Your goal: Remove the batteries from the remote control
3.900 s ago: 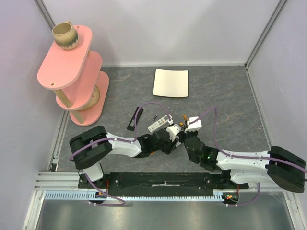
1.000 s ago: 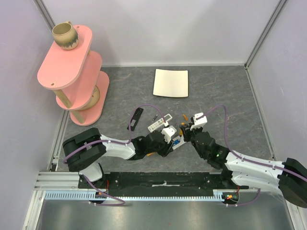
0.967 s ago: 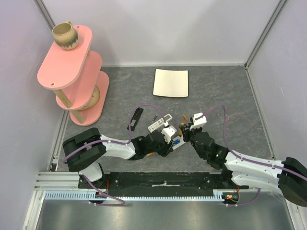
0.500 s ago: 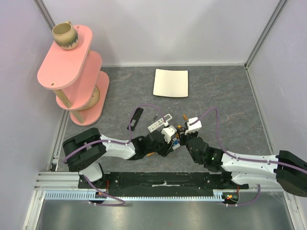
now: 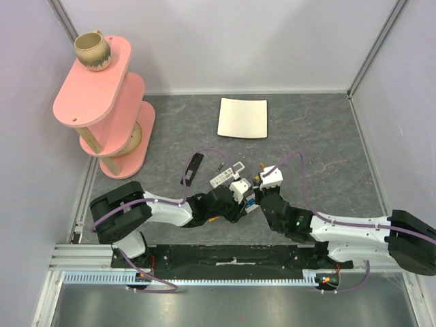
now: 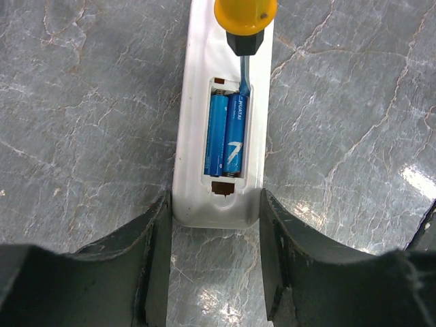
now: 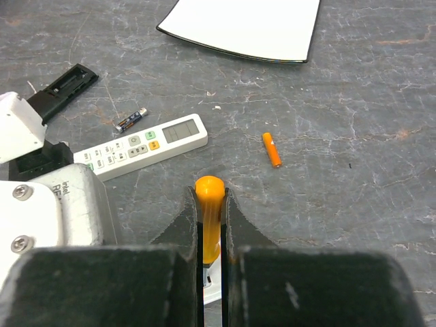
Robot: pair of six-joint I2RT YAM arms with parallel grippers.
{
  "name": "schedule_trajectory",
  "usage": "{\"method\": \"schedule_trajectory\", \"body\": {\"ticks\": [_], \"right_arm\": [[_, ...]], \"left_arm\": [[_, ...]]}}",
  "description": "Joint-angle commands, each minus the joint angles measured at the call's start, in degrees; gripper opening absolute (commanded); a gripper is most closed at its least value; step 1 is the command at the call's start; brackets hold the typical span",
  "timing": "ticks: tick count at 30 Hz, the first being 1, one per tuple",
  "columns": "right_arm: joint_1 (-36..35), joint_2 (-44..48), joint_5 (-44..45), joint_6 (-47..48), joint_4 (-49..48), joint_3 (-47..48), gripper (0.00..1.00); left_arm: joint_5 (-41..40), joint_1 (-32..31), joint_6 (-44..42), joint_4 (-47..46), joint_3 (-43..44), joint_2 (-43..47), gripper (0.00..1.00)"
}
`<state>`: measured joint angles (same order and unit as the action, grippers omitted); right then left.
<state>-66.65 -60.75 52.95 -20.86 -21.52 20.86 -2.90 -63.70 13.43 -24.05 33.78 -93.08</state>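
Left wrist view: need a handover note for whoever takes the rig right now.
Left end effector: closed on the bay end of the remote control, open bay facing up.
Right end effector: shut on the screwdriver, blade tip at the far end of the right-hand battery in that view.
Batteries: both blue cells seated in the bay.
Done: bay exposed, tool in place.
Left: pry out both cells.

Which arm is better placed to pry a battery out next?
Right. The right gripper clamps the screwdriver, its tip against the batteries; the left gripper is occupied holding the remote.
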Motion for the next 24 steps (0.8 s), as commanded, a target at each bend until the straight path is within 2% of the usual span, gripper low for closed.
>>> {"method": "schedule_trajectory", "body": {"ticks": [1,8,17,24], "right_arm": [[-0.3,-1.9,4.0,2.6,3.4,2.3,0.0],[-2.5,-5.9,6.0,2.0,5.1,3.0,0.0],[-7.9,-10.7,8.3,-4.9,8.4,1.6,0.0],[-8.0,-8.3,5.3,-10.1,3.4,-3.7,0.0]], "left_arm": [[2.5,-0.1,3.2,7.8,-2.0,-2.7,0.02],[2.5,0.1,3.4,7.4,-2.2,-2.6,0.02],[4.2,0.4,4.3,6.7,-2.1,-2.6,0.02],[4.7,0.9,4.6,7.0,-2.0,-2.9,0.02]]}}
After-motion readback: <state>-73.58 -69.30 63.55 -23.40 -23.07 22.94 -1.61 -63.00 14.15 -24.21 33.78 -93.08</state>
